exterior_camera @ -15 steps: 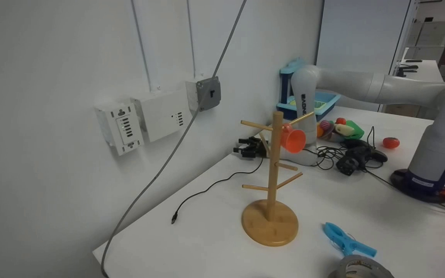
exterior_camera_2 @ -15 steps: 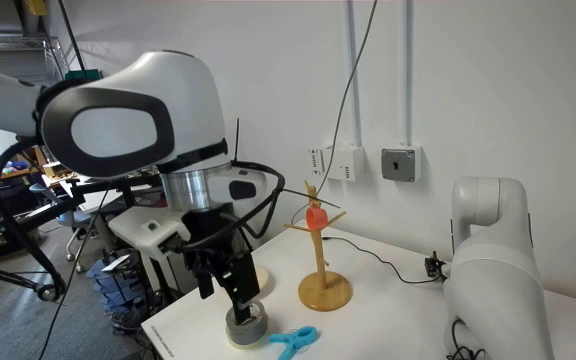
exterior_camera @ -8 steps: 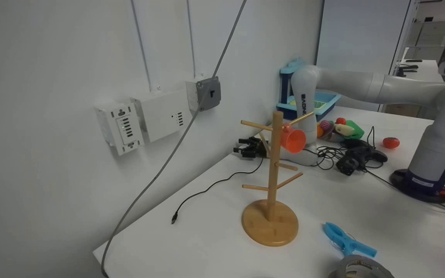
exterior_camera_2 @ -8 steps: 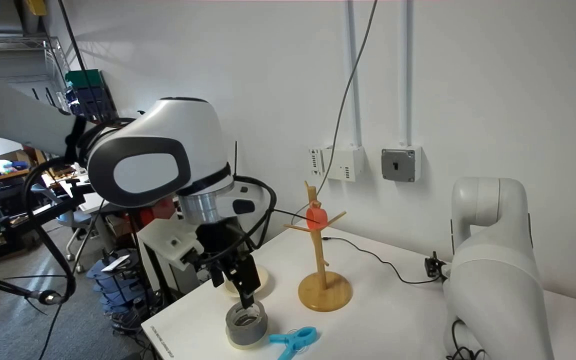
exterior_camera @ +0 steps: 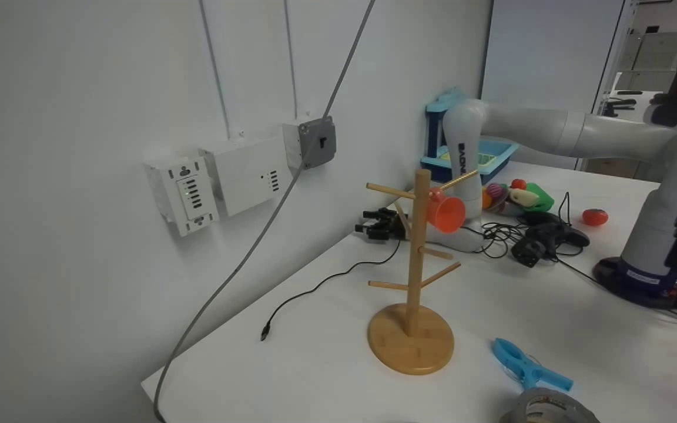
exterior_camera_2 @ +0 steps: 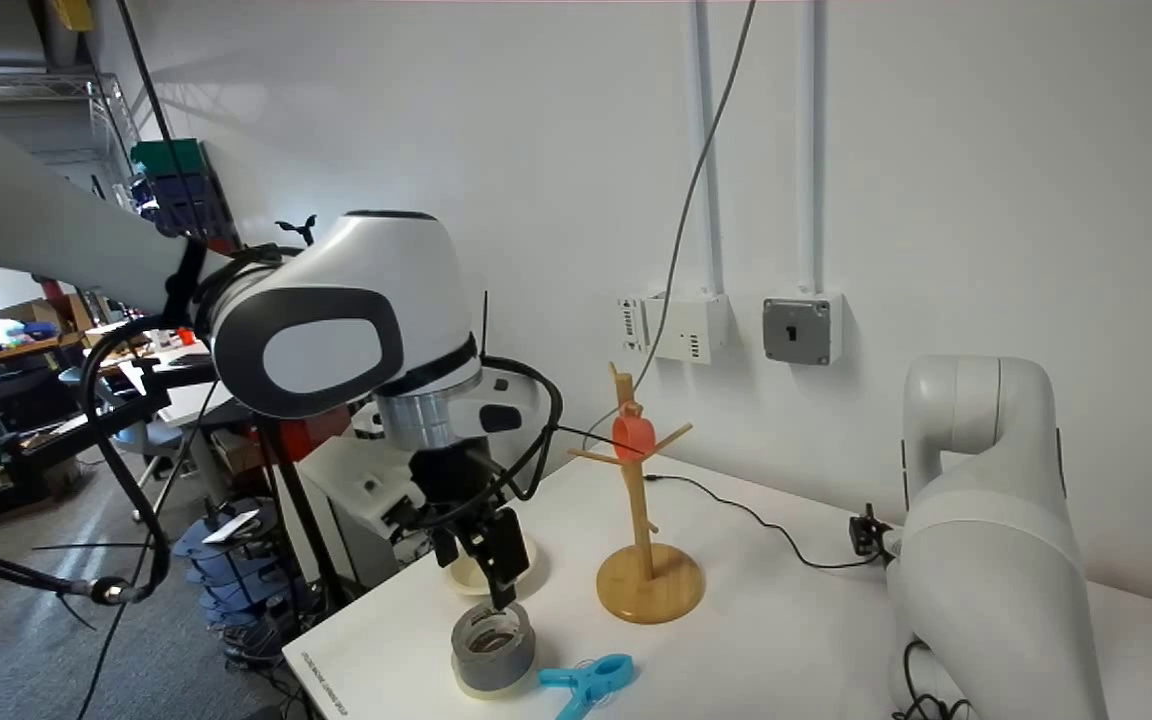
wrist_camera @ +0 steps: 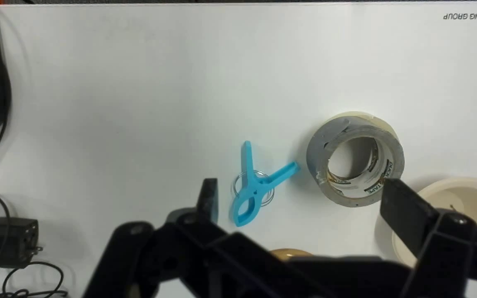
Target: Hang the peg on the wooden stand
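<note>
Blue peg [wrist_camera: 255,190] lies mid-frame in wrist view, on the tabletop [wrist_camera: 118,103]. Hand [wrist_camera: 300,189] spread wide, nothing in it. Probably light, stiff, slickish plastic; I'd pinch it across its middle.

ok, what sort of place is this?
Likely a robotics lab: a black-trimmed white robot arm, a second grey-white jointed arm, and dark "LEARNING GROUP" lettering on the flat white table.
</note>
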